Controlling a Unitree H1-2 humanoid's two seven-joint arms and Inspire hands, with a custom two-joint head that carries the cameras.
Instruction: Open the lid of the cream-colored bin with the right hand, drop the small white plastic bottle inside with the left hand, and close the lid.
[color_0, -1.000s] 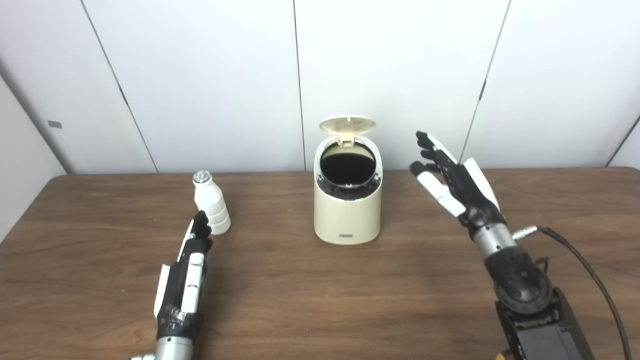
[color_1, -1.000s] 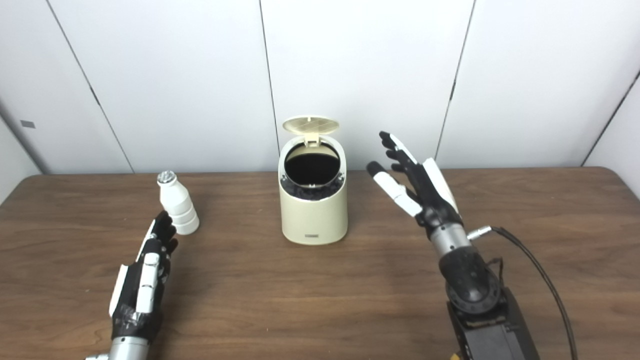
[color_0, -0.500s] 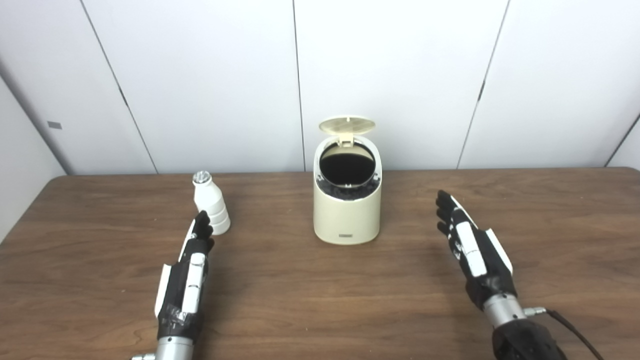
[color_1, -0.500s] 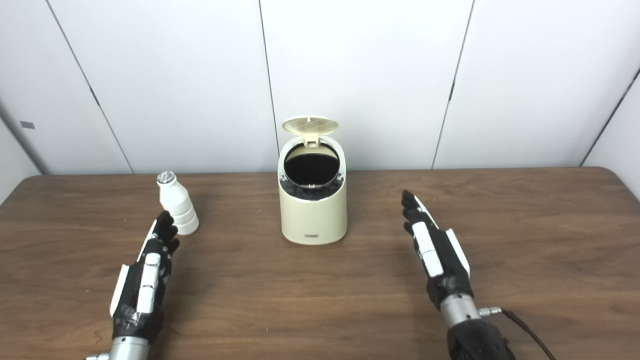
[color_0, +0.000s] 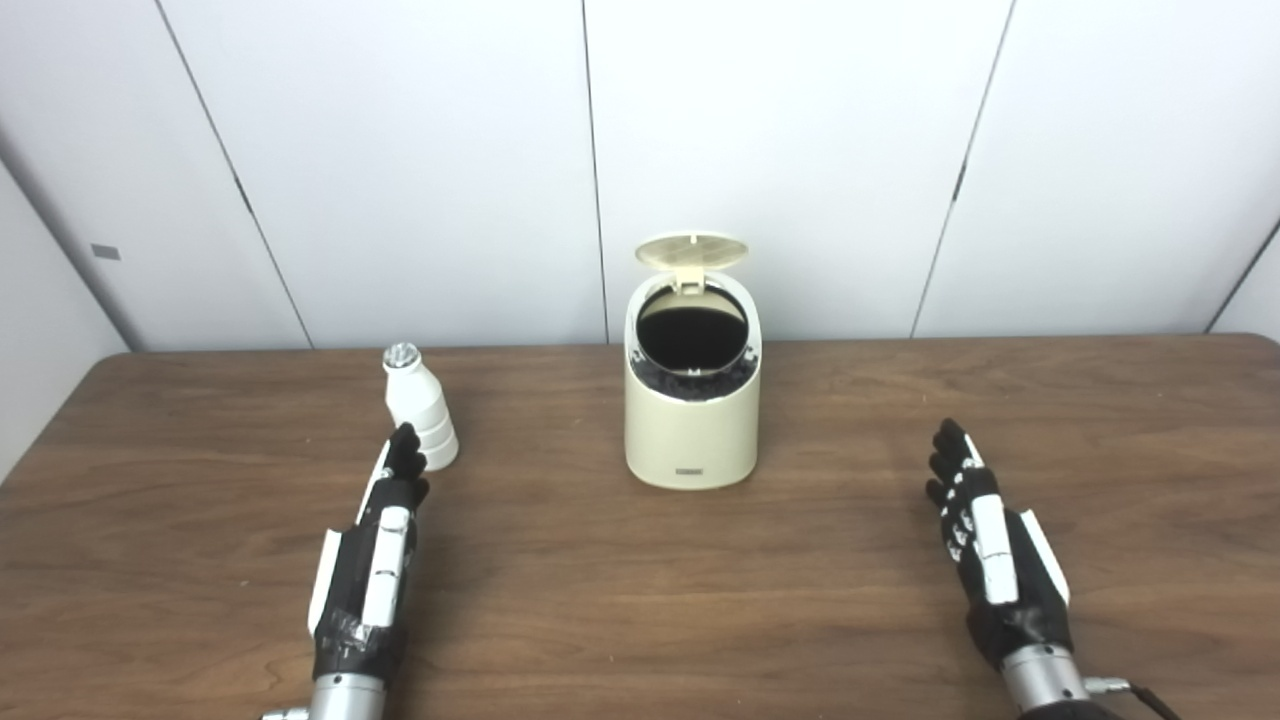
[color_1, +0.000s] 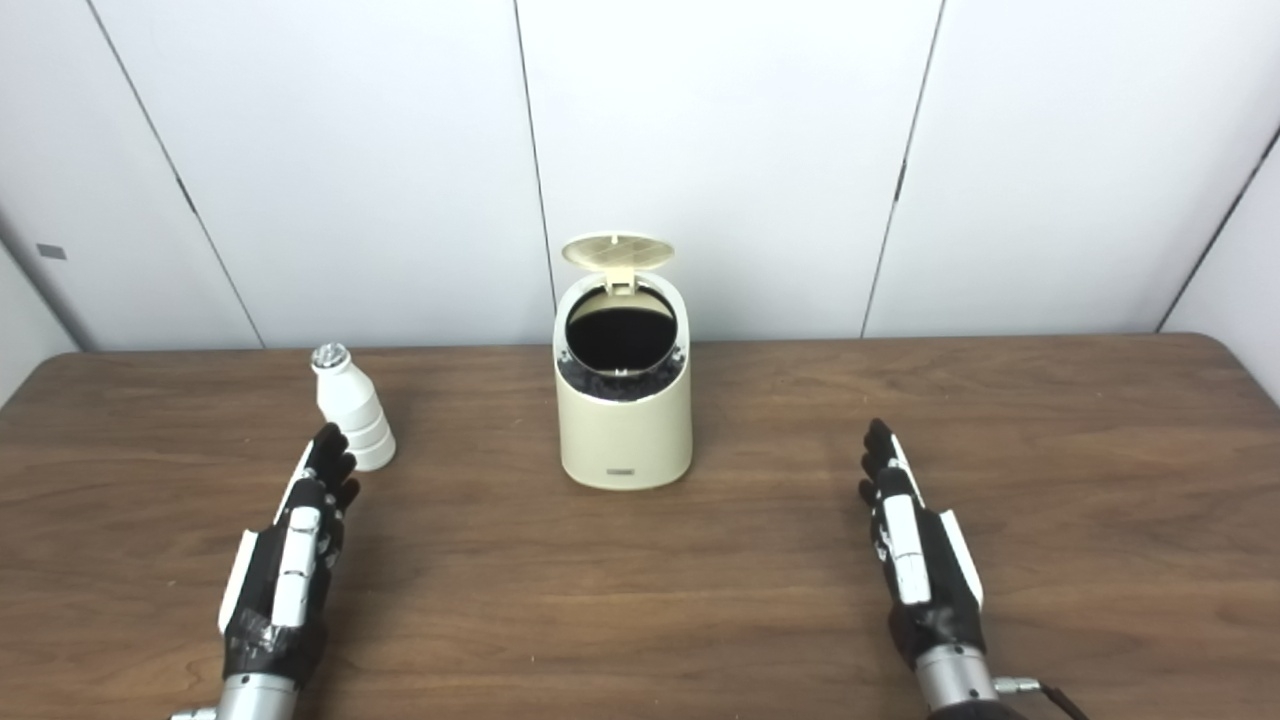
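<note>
I see the bin (color_0: 691, 400) lid (color_0: 692, 250) up, inside dark, bottle (color_0: 420, 421) standing outside, both hands (color_0: 375, 555) (color_0: 995, 550) flat and released.

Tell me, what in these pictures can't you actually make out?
- Inside of the bin: both views show only a dark opening.
- Small label low on its front: too small to read.
- Left hand fingertips by the bottle: contact unclear.
- Right hand arm: cut off by the bottom edge.

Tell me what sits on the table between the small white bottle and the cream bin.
Nothing: between the white plastic bottle and the cream-colored bin there is only bare wooden table, as both eye views show.
</note>
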